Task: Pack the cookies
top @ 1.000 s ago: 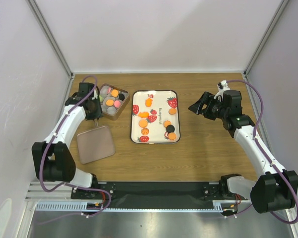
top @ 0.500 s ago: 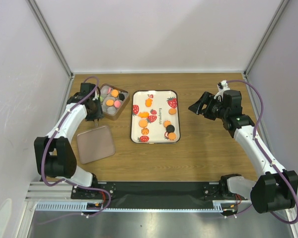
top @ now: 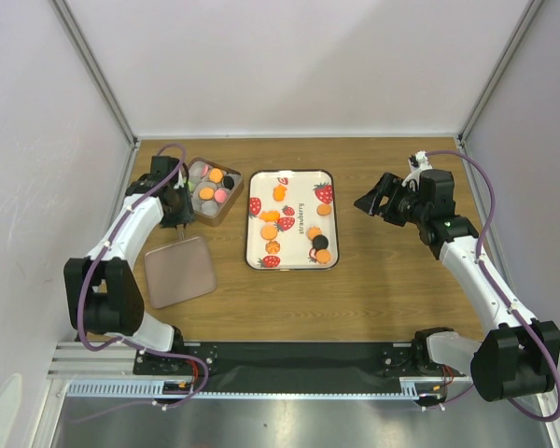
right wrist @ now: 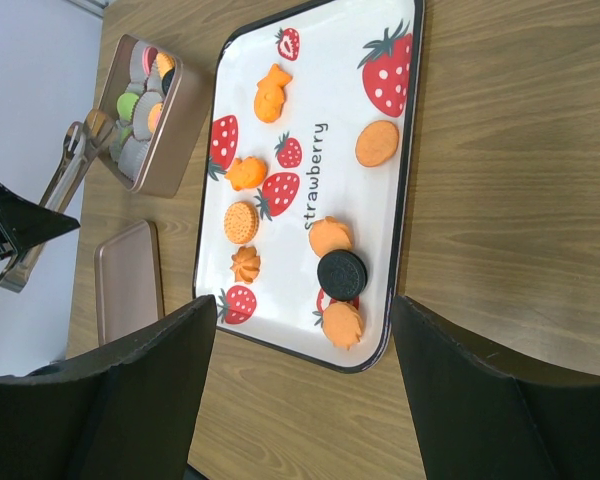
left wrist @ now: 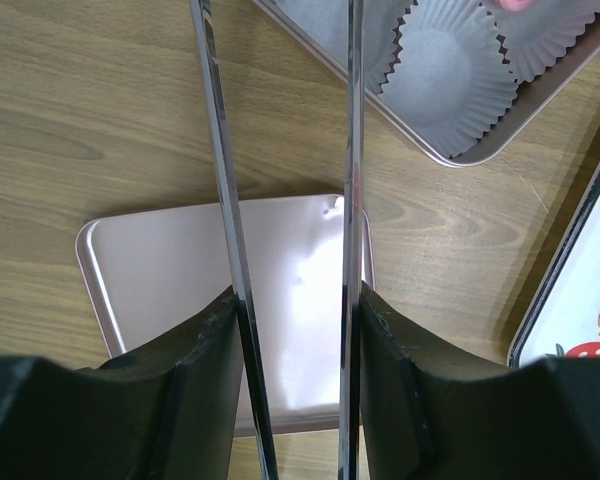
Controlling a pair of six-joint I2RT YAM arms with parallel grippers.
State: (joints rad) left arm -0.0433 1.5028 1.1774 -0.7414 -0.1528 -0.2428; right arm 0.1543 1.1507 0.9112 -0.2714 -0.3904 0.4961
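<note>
Left hand is clamped on tongs; right hand is apart and empty. The tongs could snag the tin rim, spilling cookies across the desk.

One word can be read: "strawberry", printed in small black lowercase letters on the white floor of the tray. The tray lies in the middle of the surface, nearer its far edge. In the right wrist view the word is sharp and runs along the tray's long side, among printed red strawberries, with an orange cookie just beside one end. In the top view the letters are small but can still be read.
</note>
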